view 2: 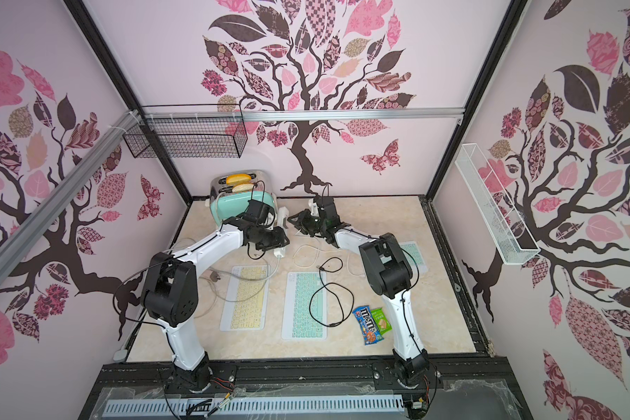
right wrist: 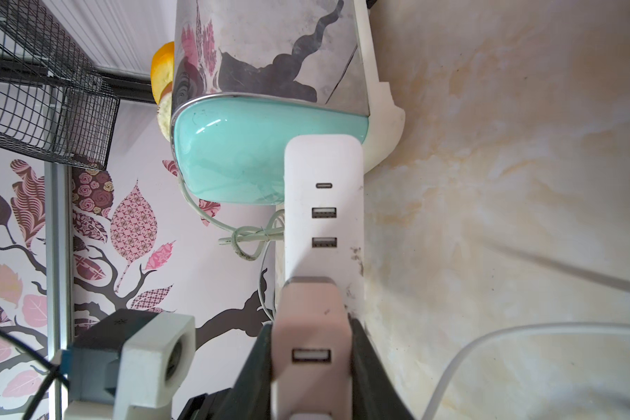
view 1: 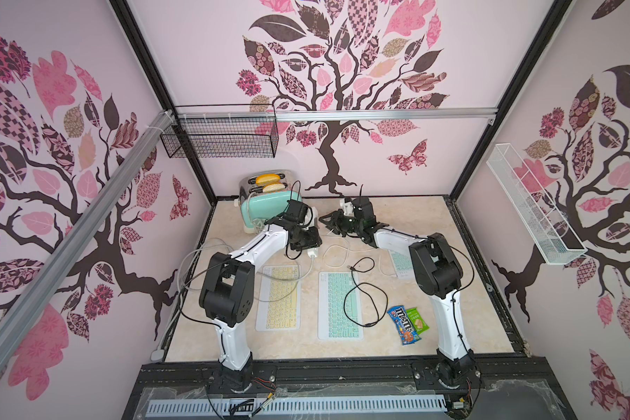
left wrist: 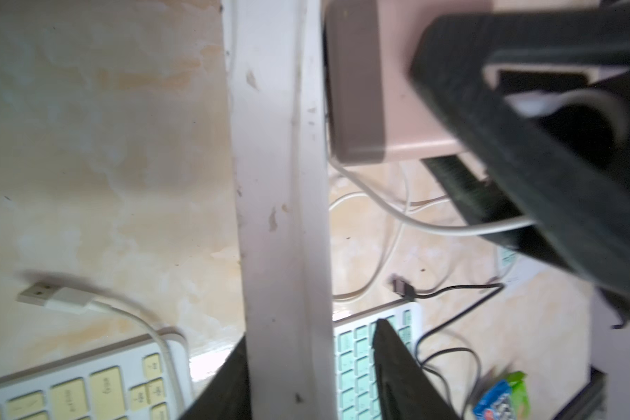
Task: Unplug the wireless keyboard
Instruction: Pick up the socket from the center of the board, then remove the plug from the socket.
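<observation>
1. In both top views, the left arm is seen raised at the elbow. Its white forearm reaches toward the far middle of the beige marbled desk [view 1: 415,218], and the wrist is bent down, so the left gripper [view 1: 305,243] hangs just in front of the mint-and-chrome toaster [view 1: 266,203]. The right arm is stretched forward and inward, with the right gripper [view 1: 326,220] levelled at the white power strip [view 2: 281,218] between the two arms. The pale yellow-keyed wireless keyboard [view 1: 279,298] lies flat beside the left arm, its long axis running from the near edge toward the far wall. A mint-keyed keyboard [view 1: 339,305] is laid parallel just beside it. A white USB plug [view 1: 311,254] rests on the desk beyond the yellow keyboard's far end, and its white cable curves back across the keys.
2. In the left wrist view, the left fingers [left wrist: 397,371] are spread on either side of the power strip [left wrist: 281,182], one of them clearly apart from it; nothing is pinched. The USB plug [left wrist: 48,294] is seen lying outside any socket, its metal end turned away from the strip.
3. In the right wrist view, the right fingers [right wrist: 364,363] are pressed against both sides of a pale pinkish charger block [right wrist: 311,309] seated on the strip's face, next to a row of USB ports.
</observation>
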`<act>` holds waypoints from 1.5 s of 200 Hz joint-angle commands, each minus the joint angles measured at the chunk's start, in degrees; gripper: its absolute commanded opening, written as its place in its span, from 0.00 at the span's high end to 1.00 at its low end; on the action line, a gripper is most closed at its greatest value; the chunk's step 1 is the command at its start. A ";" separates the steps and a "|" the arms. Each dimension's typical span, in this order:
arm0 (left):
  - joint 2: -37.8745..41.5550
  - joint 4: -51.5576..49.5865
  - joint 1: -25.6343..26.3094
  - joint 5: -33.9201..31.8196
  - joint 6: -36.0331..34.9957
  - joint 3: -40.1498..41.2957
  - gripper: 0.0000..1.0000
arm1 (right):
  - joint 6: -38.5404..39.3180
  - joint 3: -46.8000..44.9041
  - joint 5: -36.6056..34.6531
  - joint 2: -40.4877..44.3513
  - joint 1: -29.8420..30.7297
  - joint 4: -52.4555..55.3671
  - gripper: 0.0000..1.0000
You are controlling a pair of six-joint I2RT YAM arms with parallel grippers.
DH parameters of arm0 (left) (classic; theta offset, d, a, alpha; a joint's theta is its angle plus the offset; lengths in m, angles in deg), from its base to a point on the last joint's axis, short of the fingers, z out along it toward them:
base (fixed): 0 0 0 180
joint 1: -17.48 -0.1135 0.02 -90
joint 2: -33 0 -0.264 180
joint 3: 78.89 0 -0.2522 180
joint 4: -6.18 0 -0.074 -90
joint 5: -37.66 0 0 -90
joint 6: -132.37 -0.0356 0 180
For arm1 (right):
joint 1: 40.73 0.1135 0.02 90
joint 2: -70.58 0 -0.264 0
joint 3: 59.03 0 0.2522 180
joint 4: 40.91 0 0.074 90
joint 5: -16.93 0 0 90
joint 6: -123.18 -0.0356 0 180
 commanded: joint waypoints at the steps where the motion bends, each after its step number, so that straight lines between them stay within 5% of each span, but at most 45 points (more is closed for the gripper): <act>1: 6.66 9.59 -2.85 10.60 0.61 3.51 0.36 | -1.16 -0.60 1.98 3.63 -0.76 -4.11 1.00; 61: 9.35 24.33 -11.34 27.68 7.69 12.56 0.23 | -8.08 -3.17 4.01 5.58 -1.38 -12.80 1.00; 155: 2.97 40.24 -11.86 37.21 16.86 15.29 0.21 | -14.86 -2.83 6.28 7.21 -1.39 -23.56 1.00; 225: 4.27 54.56 -11.89 41.12 26.94 17.32 0.51 | -16.43 -3.05 6.55 6.47 -1.44 -26.62 1.00; 271: 4.38 58.23 -11.95 41.51 30.82 17.52 1.00 | -17.13 -3.81 6.00 6.37 -1.44 -27.73 1.00; 300: 5.53 63.28 -12.33 38.78 35.26 19.32 1.00 | -16.38 -4.27 5.54 6.28 -1.40 -27.65 1.00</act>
